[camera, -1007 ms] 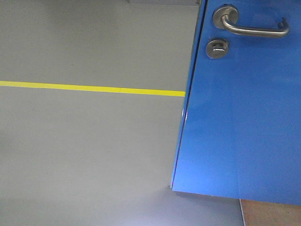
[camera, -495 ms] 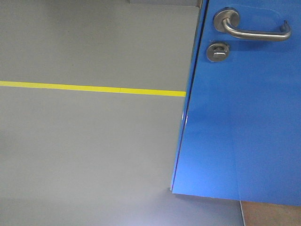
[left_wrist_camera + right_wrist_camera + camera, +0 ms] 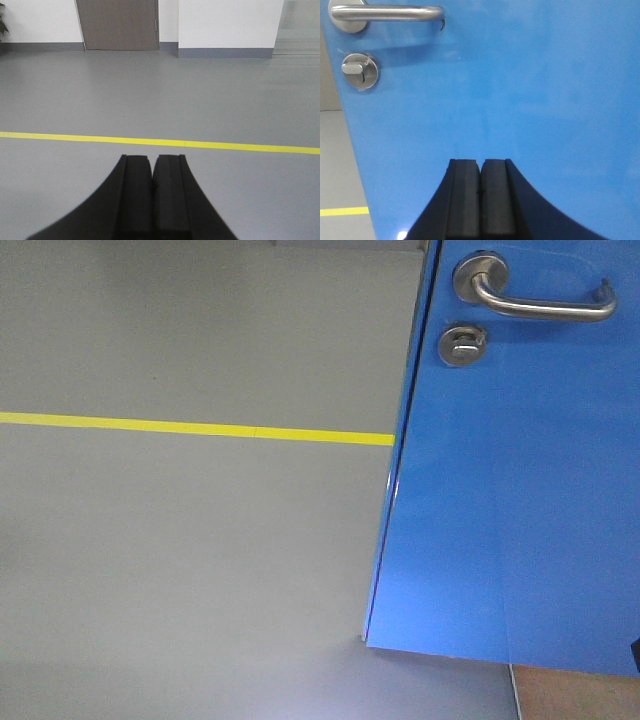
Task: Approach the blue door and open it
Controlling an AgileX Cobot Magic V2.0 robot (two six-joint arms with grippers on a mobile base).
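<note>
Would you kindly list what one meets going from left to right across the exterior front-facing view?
Grey floor with the yellow floor line → left edge of the blue door → round silver lock → silver lever handle, its free end reaching furthest right.
</note>
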